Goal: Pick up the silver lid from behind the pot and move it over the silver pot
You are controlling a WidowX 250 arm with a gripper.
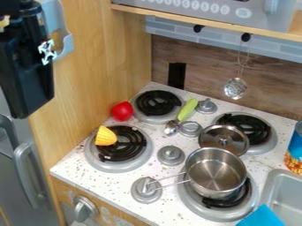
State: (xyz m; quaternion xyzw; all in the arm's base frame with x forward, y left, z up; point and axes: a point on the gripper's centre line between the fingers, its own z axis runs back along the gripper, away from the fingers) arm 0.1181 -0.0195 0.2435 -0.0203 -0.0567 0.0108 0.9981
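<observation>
One black gripper (24, 73) is at the upper left, in front of the one wooden side panel (97, 48) and the one grey toy fridge (17, 167). Whether its claw is wide or narrow, or holding something, I cannot tell. Nearest to it on the speckled white counter (77, 165) are two toy foods, one yellow wedge and one red ball. The yellow wedge (105, 136) (ridged, a bit like a shell) lies on the left side of the front left burner (118, 167). The red ball (122, 111) sits close to the wooden panel, just beside the back left burner (154, 119).

There are four burners in all, each with a black coil. One steel pot (213, 170) stands on the front right one, its single wire handle (175, 180) pointing to the lower left, over one of four grey knobs (171, 155) on the stovetop. One steel lid (223, 149) lies behind the pot, partly over the back right burner (265, 143). One green piece (187, 109) lies between the two back burners, with one small metal spoon head (171, 128) at its lower end. Against the back wall are two black hooks (245, 37), and one metal strainer (235, 88) hangs from the right one. At the right are one can (293, 154), one grey sink (280, 187) and one blue cloth (262, 216).
</observation>
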